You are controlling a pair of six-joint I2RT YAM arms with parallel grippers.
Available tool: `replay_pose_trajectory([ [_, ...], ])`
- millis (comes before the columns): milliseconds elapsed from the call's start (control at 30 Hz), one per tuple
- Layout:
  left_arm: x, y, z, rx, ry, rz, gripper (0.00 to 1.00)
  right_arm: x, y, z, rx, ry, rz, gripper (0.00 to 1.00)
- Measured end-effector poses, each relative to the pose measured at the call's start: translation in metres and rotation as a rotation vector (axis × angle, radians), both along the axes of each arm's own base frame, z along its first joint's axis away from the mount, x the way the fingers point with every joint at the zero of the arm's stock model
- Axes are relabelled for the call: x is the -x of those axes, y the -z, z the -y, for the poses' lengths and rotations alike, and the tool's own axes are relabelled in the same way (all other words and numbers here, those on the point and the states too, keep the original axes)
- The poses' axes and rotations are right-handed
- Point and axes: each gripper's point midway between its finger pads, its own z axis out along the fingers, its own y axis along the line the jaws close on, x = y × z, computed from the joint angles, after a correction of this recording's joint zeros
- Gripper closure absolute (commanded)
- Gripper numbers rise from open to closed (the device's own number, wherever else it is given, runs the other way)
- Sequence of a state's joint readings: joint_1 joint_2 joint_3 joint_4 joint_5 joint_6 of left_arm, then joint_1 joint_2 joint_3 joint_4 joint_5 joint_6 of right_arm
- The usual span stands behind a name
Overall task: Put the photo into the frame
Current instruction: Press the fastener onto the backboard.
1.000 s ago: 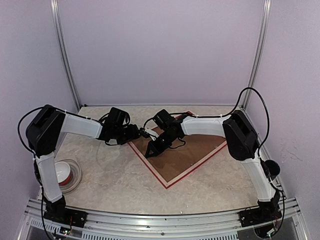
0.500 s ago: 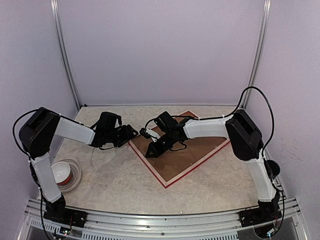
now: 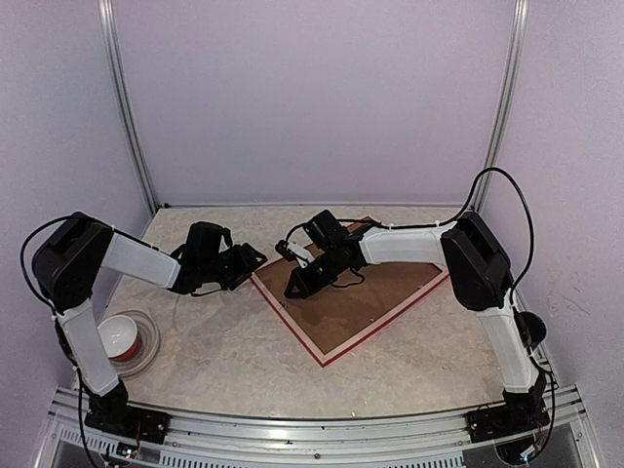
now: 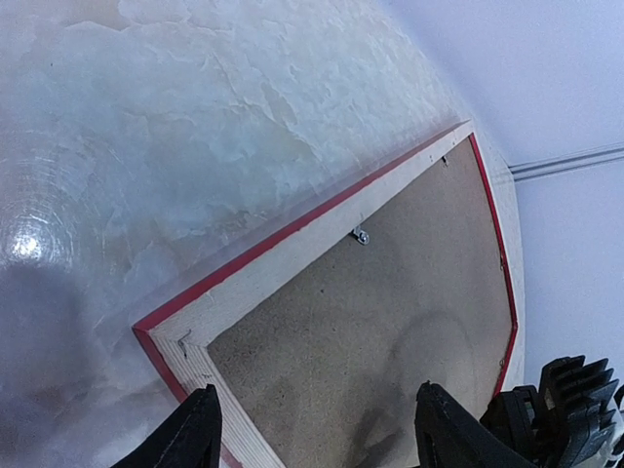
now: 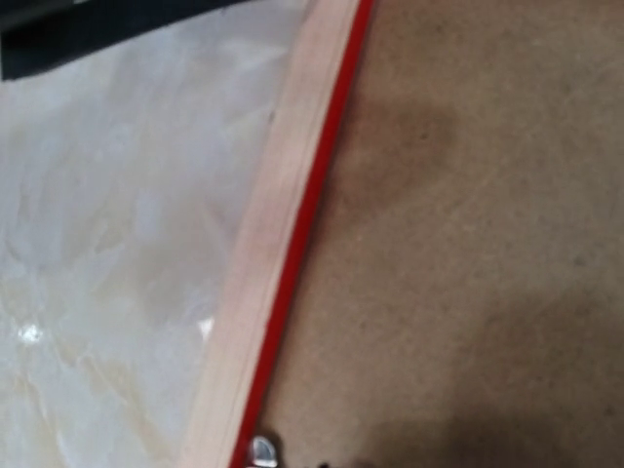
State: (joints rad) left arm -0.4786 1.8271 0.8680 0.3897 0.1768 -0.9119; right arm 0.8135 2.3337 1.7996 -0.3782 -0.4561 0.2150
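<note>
The frame (image 3: 289, 324) lies flat on the table (image 3: 224, 341), face down, right of the middle. It is turned like a diamond, one corner pointing toward the near edge. Its outer edge is red; the rear rim (image 4: 292, 258) is pale wood, its grain plain in the right wrist view (image 5: 263, 253). A brown board (image 3: 375, 297) fills the opening lower than the rim. A small metal clip (image 4: 361, 235) sits at the rim's inner edge, on the board.

Two white-shelled arms (image 3: 141, 261), black joints (image 3: 470, 261), looping black cables (image 3: 499, 175), black jaws.
</note>
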Motion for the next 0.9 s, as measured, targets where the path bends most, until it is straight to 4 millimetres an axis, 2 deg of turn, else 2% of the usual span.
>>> replay_pose_trajectory([
  [200,-0.001,0.009,0.001,0.004,-0.001,-0.011,0.33,-0.003,-0.004,-0.012,-0.036,-0.018,-0.025,1.0],
  [333,-0.003,0.009,0.003,0.014,-0.002,-0.002,0.33,0.004,0.011,-0.014,-0.04,-0.039,-0.075,1.0],
  [400,-0.004,0.009,0.004,0.022,-0.001,0.003,0.33,0.006,0.011,-0.016,-0.056,-0.05,-0.09,0.99],
  [433,-0.004,0.009,0.004,0.026,-0.002,0.004,0.33,0.006,0.011,-0.016,-0.058,-0.051,-0.093,0.93],
  [467,-0.005,0.009,0.005,0.029,-0.001,0.004,0.33,0.008,0.012,-0.016,-0.061,-0.055,-0.098,0.81],
  [500,-0.005,0.009,0.005,0.033,-0.001,0.007,0.33,0.009,0.013,-0.016,-0.065,-0.06,-0.102,0.74],
  [600,-0.006,0.009,0.007,0.041,0.002,0.013,0.33,0.01,0.008,-0.014,-0.082,-0.063,-0.112,0.62],
  [900,-0.008,0.009,0.01,0.056,0.009,0.026,0.33,0.018,0.004,-0.012,-0.106,-0.093,-0.175,0.59],
])
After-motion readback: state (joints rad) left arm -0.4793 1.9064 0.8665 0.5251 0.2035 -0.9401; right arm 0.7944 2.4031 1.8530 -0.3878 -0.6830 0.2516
